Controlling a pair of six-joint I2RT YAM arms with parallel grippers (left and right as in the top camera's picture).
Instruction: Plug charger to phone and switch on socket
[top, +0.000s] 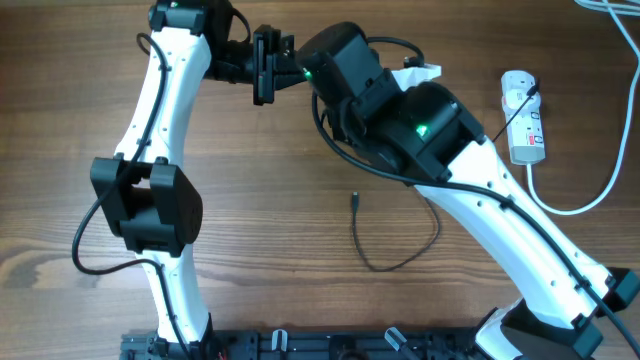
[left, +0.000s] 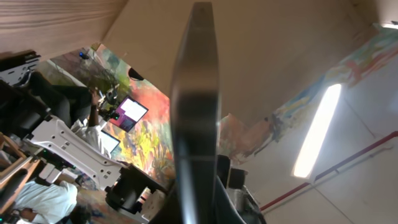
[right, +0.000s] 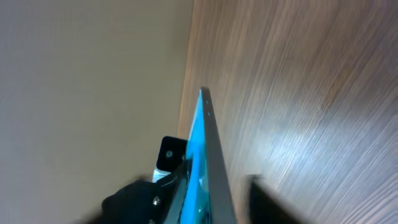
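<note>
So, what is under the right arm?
The charger passes under it; its connector tip lies free on the table. The stretch toward the socket is covered by the right arm.

Looks like a robotics lab or shared research workroom. Shown first by two white-and-black robot arms (top: 160, 110) working over a wood-grain table (top: 300, 220). Shown further, in the left wrist view, by a bright painted mural (left: 146, 134) across the wall, with lit monitors (left: 132, 113) just in front of the mural, a person in a white shirt (left: 40, 199) seated lower left of the mural, and white machine framing (left: 74, 146) left of the mural. Right of the mural, a fluorescent tube light (left: 317, 130) and a red pipe (left: 357, 155) on plain pale surfaces.
</note>
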